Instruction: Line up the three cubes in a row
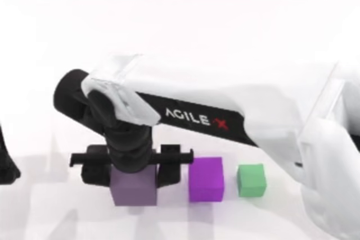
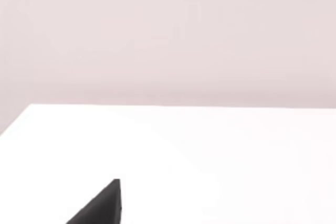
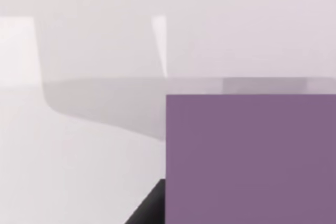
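So the right arm is stretched way across the table (image 1: 185, 32) from the right side, and the right gripper (image 1: 133, 168) is sitting over the greyish-purple cube (image 1: 134, 188), which is the biggest one and the leftmost of the three. The dark fingers (image 1: 169, 166) stick out on either side of that cube, one on its left and one on its right, just at its far edge. Honestly I can't tell whether they're actually squeezing it or spread a bit wider than it. In the right wrist view that cube (image 3: 251, 158) fills most of the shot.

The magenta-purple cube (image 1: 206, 179) sits just to the right of the big one with a small gap, and the little green cube (image 1: 251, 180) is a bit further right again. All three are along the near side of the table, roughly in one line left to right.

Left arm is parked off at the left edge, only a dark bit (image 1: 7, 164) of it showing. Its wrist view shows only bare tabletop.
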`<state>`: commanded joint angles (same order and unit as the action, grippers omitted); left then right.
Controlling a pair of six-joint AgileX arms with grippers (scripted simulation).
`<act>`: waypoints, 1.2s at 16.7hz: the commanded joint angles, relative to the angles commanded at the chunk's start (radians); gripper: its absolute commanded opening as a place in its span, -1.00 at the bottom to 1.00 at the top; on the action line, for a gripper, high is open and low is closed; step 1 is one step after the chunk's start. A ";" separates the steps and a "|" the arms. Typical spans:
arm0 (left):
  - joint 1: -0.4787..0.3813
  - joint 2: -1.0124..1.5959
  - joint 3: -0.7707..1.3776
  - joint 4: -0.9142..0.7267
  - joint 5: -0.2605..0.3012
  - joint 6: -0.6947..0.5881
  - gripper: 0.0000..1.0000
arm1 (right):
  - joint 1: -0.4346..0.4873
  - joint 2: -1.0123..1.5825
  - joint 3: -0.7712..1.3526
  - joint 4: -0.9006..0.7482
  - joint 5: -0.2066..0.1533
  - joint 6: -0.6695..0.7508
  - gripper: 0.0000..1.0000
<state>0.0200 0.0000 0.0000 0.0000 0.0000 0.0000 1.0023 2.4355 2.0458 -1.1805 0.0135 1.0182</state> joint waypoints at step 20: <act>0.000 0.000 0.000 0.000 0.000 0.000 1.00 | 0.005 0.001 0.158 -0.160 0.000 0.001 1.00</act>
<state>0.0200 0.0000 0.0000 0.0000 0.0000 0.0000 1.0075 2.4364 2.2037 -1.3408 0.0138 1.0196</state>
